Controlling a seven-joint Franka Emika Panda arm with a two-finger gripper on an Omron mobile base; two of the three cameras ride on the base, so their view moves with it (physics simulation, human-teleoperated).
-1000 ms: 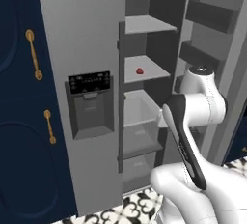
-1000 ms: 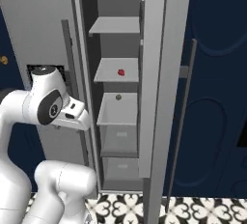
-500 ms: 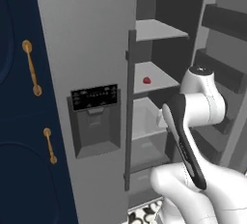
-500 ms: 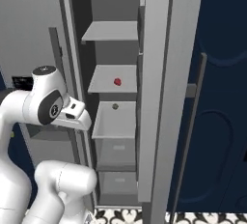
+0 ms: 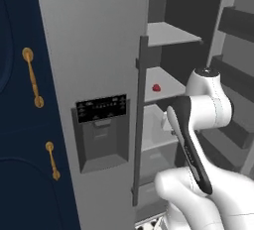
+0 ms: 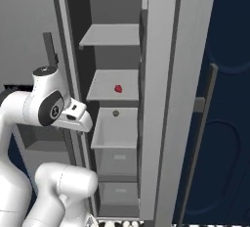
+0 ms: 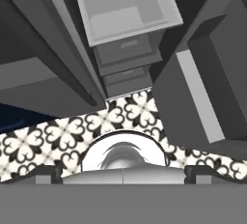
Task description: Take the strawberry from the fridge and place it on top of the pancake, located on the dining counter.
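The strawberry (image 5: 157, 87) (image 6: 118, 88) is a tiny red fruit lying on the middle pale shelf of the open fridge (image 5: 94, 50) (image 6: 161, 74). My arm stands bent in front of the opening. Its hand (image 6: 78, 117) hangs left of the shelves, lower than the strawberry and well short of it. In the hand view my gripper (image 7: 120, 174) points down at the floor, its two dark fingertips (image 7: 36, 175) set wide apart and open with nothing between them. The pancake and the dining counter are out of view.
A small dark round thing (image 6: 115, 113) lies on the shelf under the strawberry. Fridge drawers (image 7: 125, 6) sit below, over patterned floor tiles (image 7: 62, 131). Navy cabinets with gold handles (image 5: 33, 83) flank the left. The open door's bins (image 5: 238, 26) jut in at right.
Both base views have closed in on the fridge, which now looms larger: the base has driven forward. The arm keeps its pose and the gripper stays open.
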